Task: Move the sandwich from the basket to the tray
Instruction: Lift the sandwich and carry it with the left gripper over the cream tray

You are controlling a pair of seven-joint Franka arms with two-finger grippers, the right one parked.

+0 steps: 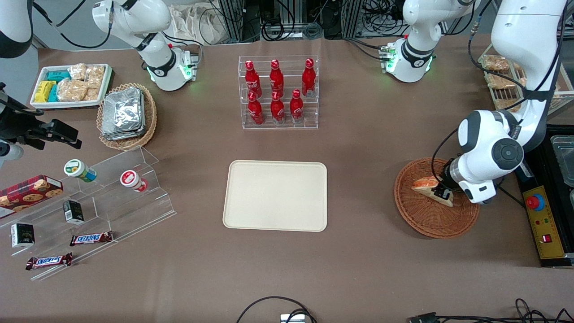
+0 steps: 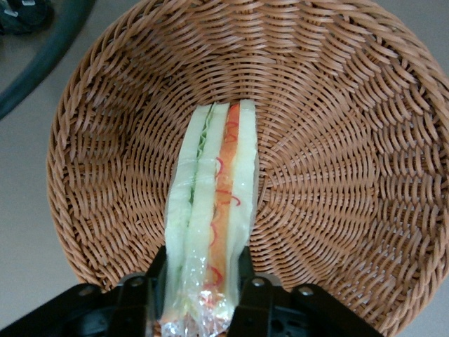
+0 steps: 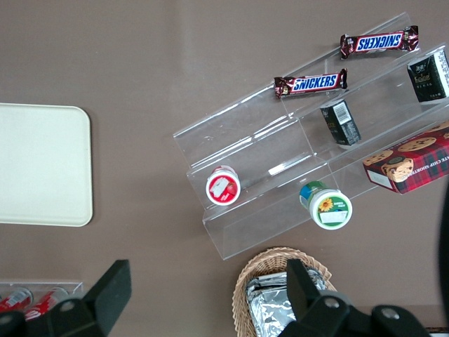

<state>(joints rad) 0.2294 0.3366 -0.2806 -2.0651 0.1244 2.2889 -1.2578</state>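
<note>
Wicker basket (image 1: 430, 220), jaws (image 2: 200, 298) clamping sandwich (image 2: 210, 210)

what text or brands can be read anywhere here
"SNICKERS": two bars by the clear stand.
Coca-Cola script: red bottles, too small to read surely.
Cookie box, black cartons, two cups: print unreadable.
Sandwich, held by the tool in the basket: no text.

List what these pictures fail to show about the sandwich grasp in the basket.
- Front view: the working arm's wrist covers part of the sandwich and much of the gripper.
- Left wrist view: the frame edge cuts off the sandwich's gripped end, so grip depth is unseen.
- Whether the sandwich is lifted off the basket floor: cannot tell.
- The tray holds nothing.
</note>
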